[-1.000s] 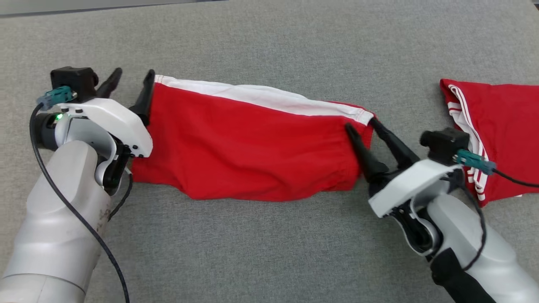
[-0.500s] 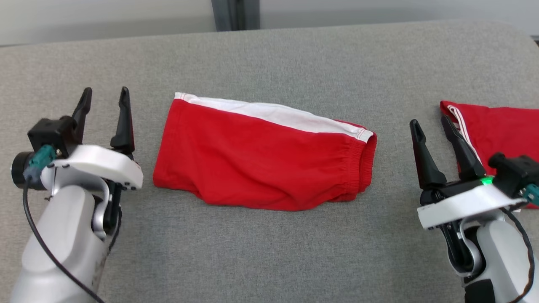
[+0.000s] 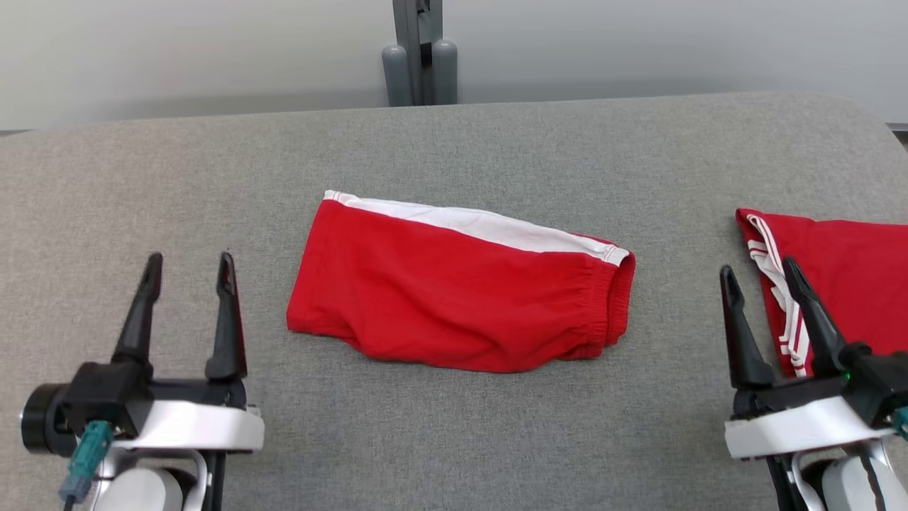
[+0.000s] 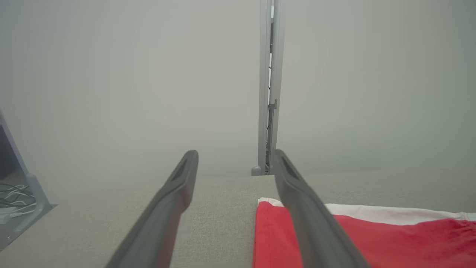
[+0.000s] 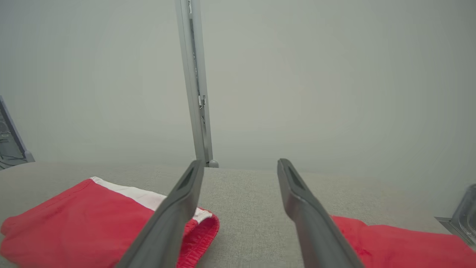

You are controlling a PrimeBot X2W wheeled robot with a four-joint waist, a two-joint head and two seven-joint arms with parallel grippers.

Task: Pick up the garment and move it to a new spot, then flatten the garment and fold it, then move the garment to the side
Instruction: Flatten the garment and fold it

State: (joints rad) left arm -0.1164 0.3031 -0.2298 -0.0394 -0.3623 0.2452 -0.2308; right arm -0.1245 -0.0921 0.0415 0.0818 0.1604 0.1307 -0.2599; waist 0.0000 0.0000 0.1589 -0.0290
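The left hand (image 3: 189,270) and the right hand (image 3: 757,273) both stand released, fingers spread and holding nothing, low at either side of the grey bench (image 3: 454,142). The folded red garment (image 3: 454,305) lies between and ahead of them. Its long axis runs crosswise, hem end toward the left hand, which looks slightly nearer. A striped red cloth (image 3: 851,277) lies just beside the right hand.

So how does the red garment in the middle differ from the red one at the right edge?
The middle garment lies whole in the head view; the right garment is cut by the frame edge. The middle garment has one broad white band; the right garment has thin white stripes. Both are red and lie on the grey surface, ungripped.
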